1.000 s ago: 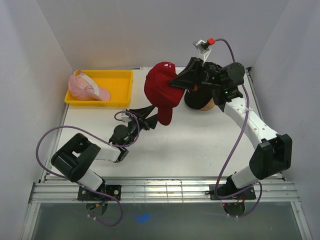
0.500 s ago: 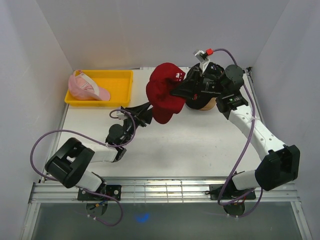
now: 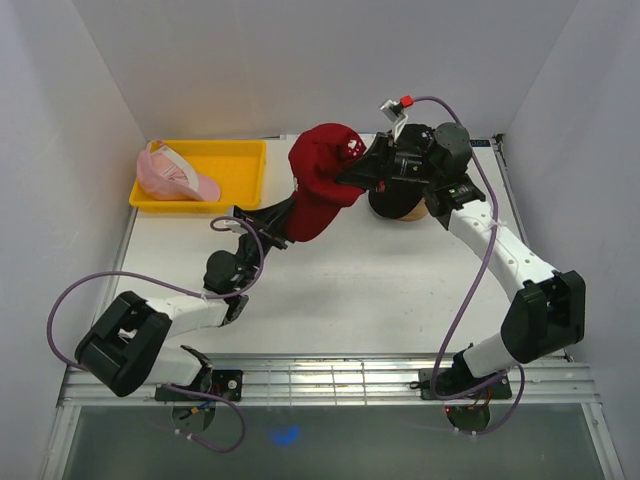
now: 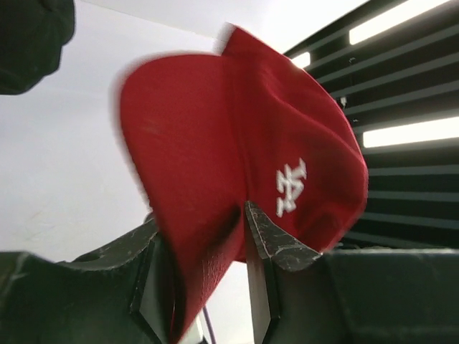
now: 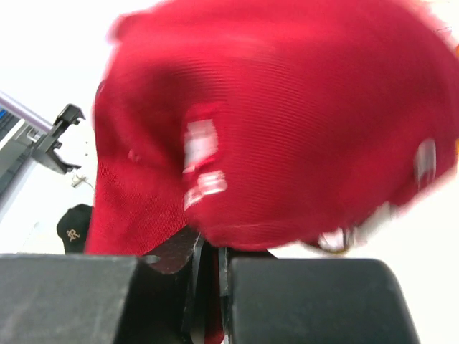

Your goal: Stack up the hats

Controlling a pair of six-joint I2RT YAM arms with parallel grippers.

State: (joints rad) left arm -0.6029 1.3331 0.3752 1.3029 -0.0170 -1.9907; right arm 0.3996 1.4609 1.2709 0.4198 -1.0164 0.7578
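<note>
the red cap (image 3: 318, 180) hangs in the air just left of the black cap (image 3: 395, 207). its long axis slants, with the brim down toward the left arm. the left gripper (image 3: 283, 216) is closing on the brim, and the right gripper (image 3: 350, 173) pinches the crown fabric, fingers almost together. only the left wrist view shows the white logo (image 4: 290, 188) sharply, but i cannot read its letters. well left of the black cap, a pink cap (image 3: 172, 175) lies in the yellow tray (image 3: 248, 165).
</note>
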